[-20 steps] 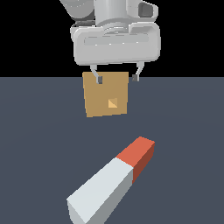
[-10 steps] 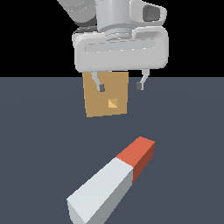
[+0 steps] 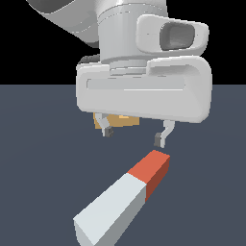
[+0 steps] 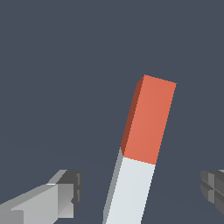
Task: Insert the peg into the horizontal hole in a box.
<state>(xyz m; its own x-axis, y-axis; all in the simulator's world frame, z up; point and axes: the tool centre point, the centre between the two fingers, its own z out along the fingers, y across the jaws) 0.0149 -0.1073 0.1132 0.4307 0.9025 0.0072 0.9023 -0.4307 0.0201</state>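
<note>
A: Exterior view, what's around the peg [image 3: 126,198]?

B: It lies on a dark slate floor [image 3: 43,158] under a black backdrop. The gripper [image 3: 135,135] hangs above its red end, fingers apart, empty, hiding most of the tan box [image 3: 115,120] beyond.

A: Wrist view?

B: The peg [image 4: 139,151] lies between the spread fingertips [image 4: 70,188], untouched.
</note>
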